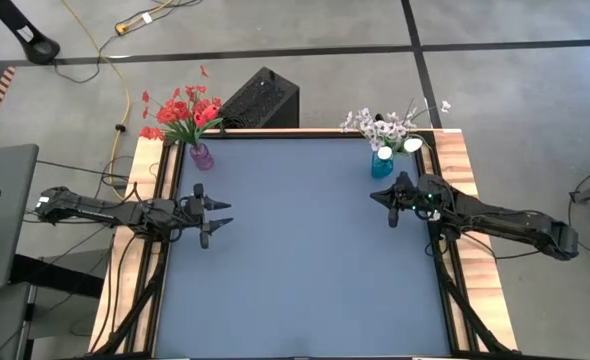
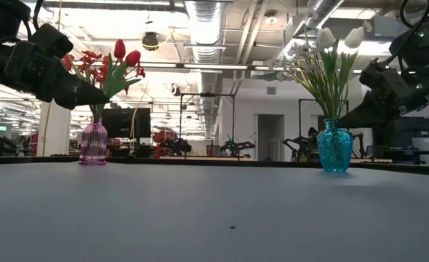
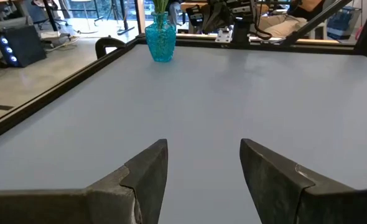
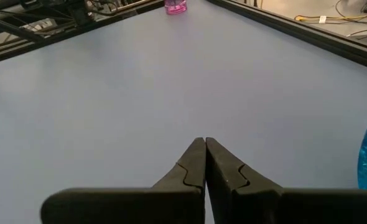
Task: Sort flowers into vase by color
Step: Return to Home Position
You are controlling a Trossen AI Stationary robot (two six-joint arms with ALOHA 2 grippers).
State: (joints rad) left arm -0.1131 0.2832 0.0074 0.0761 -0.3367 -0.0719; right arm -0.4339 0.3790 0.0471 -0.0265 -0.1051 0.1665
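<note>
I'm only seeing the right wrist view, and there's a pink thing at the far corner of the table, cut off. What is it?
Observer: A pink vase holding the red flowers.
Operator: And the blue bit at my picture's edge?
Observer: A blue vase holding the white flowers, close beside the right gripper.
Operator: Is the other arm doing anything?
Observer: The left gripper hangs open over the table's left side, holding nothing.
</note>
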